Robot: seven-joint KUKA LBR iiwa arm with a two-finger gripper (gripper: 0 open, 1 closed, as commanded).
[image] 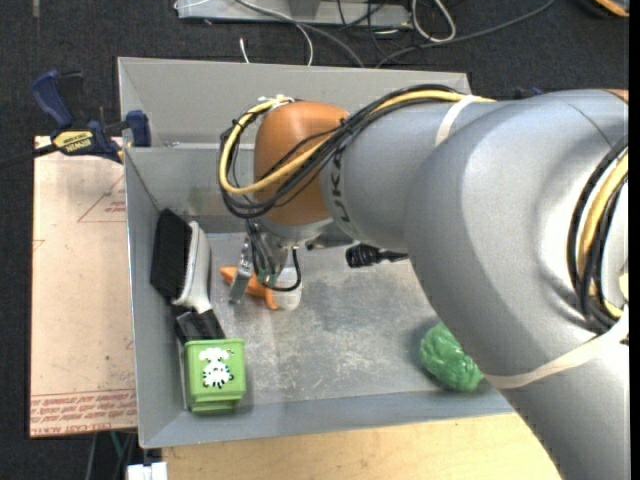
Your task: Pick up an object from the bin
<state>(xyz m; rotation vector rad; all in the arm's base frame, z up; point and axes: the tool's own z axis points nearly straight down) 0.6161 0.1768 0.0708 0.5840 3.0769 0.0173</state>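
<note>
**End effector down on orange piece, left of bin centre**

I'm counting four things in the bin (340, 348), one of each:
- small orange-and-white piece (264, 291)
- black brush (170, 253), lying along the left wall
- green box (214, 373), front-left
- green lumpy toy (448, 358), front-right

The end effector (255, 273) is sitting right over the orange-and-white piece. I'm not able to tell whether it's released or clenched.

White-speckled green box (214, 376) — orange piece (264, 292) — black brush (171, 258).

A robotics lab, most likely: a grey industrial arm (480, 198) reaches into a metal bin (290, 69), with loose cables (352, 3) across the dark floor (70, 18) beyond.
</note>
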